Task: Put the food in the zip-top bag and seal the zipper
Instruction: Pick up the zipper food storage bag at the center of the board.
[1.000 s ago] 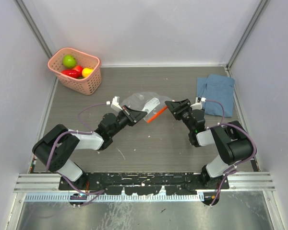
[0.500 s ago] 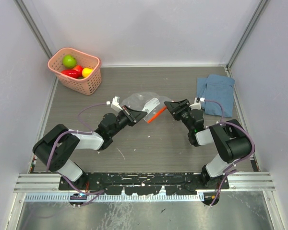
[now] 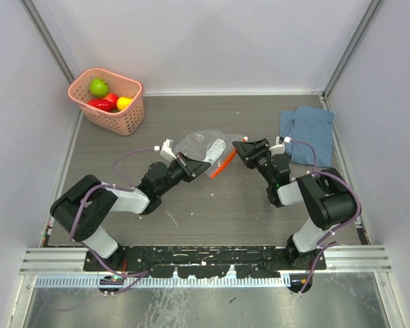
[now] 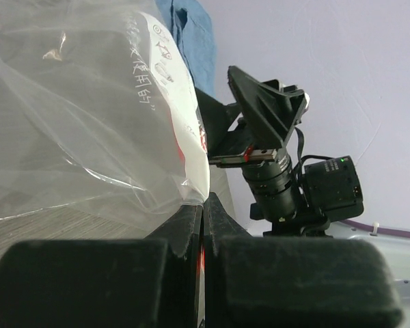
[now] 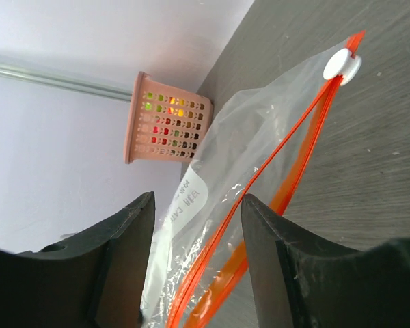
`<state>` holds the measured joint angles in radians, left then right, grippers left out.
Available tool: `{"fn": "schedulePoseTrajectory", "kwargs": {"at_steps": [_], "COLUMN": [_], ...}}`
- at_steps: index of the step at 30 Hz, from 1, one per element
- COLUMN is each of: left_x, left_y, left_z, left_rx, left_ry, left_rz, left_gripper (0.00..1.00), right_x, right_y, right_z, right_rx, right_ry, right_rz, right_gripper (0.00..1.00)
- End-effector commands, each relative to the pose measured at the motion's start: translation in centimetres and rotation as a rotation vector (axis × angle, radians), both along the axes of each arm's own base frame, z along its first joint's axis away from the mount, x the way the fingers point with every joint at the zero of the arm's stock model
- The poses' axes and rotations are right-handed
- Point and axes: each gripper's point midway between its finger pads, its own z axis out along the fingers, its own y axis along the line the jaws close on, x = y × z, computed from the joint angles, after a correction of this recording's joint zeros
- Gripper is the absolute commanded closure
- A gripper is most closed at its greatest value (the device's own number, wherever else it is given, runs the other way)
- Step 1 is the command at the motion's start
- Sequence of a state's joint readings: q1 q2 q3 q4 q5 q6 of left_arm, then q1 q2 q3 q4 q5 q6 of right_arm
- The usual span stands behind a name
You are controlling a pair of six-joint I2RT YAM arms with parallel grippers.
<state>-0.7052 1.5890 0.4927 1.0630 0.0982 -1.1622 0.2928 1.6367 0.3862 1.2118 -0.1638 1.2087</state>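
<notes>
The clear zip-top bag (image 3: 203, 145) is held up above mid-table, with a white label and the orange-red zipper (image 3: 223, 163) on its right edge. My left gripper (image 3: 197, 166) is shut on the bag's near edge. In the left wrist view a sliver of orange shows between its closed fingers (image 4: 184, 225), and the bag (image 4: 89, 116) billows above them. My right gripper (image 3: 242, 151) is open at the bag's mouth. In the right wrist view the zipper (image 5: 287, 137) runs between its spread fingers (image 5: 126, 253), and the white slider (image 5: 342, 65) sits at the far end. The food (image 3: 108, 98) lies in the pink basket.
The pink lattice basket (image 3: 107, 100) stands at the back left corner and shows in the right wrist view as well (image 5: 165, 119). A folded blue cloth (image 3: 307, 132) lies at the right, close behind the right arm. Grey walls enclose the table on three sides.
The right gripper has crept left, closer over the bag's zipper edge. The left gripper has nudged slightly right with the bag, tilting the zipper strip steeper.
</notes>
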Motion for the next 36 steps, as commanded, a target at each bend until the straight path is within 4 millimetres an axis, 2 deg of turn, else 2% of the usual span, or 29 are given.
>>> {"fn": "schedulePoseTrajectory", "kwargs": {"at_steps": [1,4,13,17,21,25,26,32,36], "left_x": [-0.6,-0.7,-0.8,-0.9,-1.0,-1.0,-1.0,-1.3,-1.9], "left_y": [-0.6,-0.8,-1.6,-1.7,-1.5,-0.9,-0.7,0.7,1.7], "left_z": [1.2,0.9,0.9,0.6,0.3,-0.5,-0.6,-0.3,1.5], "left_rx": [-0.033,-0.03,-0.031,-0.029,-0.02,0.026,0.044,0.199,0.367], "left_ry": [-0.055,-0.047,-0.047,-0.04,-0.038,-0.025,-0.023,-0.054,-0.115], "left_rz": [-0.04,-0.049,-0.075,-0.079,-0.069,-0.047,-0.042,-0.007,0.01], "left_gripper": [1.0,1.0,1.0,1.0,0.99,0.92,0.9,0.72,0.59], "right_x": [0.5,0.5,-0.1,-0.2,-0.3,-0.4,-0.3,-0.4,-0.5], "right_y": [0.9,1.3,2.7,3.0,2.9,2.8,2.7,2.3,2.3], "right_z": [3.9,4.0,2.2,2.3,2.7,3.3,3.3,3.6,4.1], "right_rx": [0.06,0.067,0.098,0.116,0.111,0.069,0.053,-0.06,-0.141], "right_ry": [-0.127,-0.13,-0.083,-0.093,-0.11,-0.113,-0.113,-0.091,-0.065], "right_rz": [0.035,0.057,0.101,0.113,0.115,0.111,0.107,0.09,0.09], "right_gripper": [0.42,0.42,0.48,0.58,0.78,0.98,0.99,0.99,0.99]}}
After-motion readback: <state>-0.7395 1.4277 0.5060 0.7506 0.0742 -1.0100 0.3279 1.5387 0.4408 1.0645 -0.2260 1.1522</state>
